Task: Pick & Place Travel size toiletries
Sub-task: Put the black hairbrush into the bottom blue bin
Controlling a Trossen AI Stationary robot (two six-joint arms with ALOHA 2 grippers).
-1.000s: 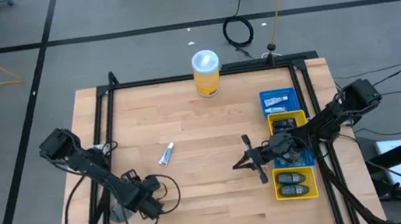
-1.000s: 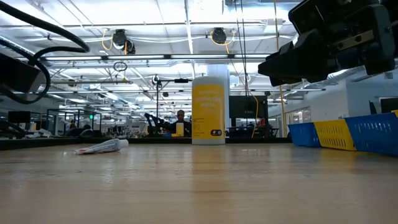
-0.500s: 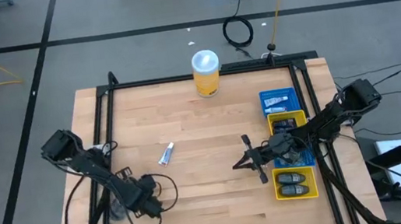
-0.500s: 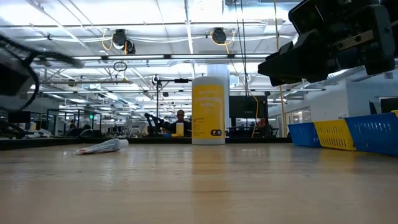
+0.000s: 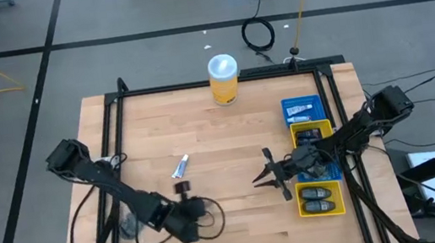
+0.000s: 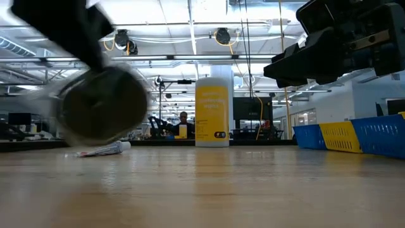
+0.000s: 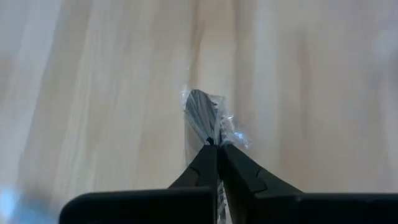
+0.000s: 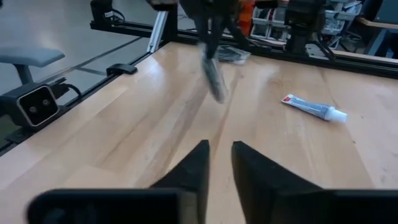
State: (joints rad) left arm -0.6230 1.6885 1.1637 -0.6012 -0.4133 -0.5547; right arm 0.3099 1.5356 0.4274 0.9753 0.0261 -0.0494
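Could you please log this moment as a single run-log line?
left gripper: shut on clear-wrapped item, above table | right gripper: open, idle beside bins | tube: on table

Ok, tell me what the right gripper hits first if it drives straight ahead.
Probably the grey wrapped item hanging from the left gripper, roughly in line with the open right gripper, though depth is unclear. The white tube lies off to the side.
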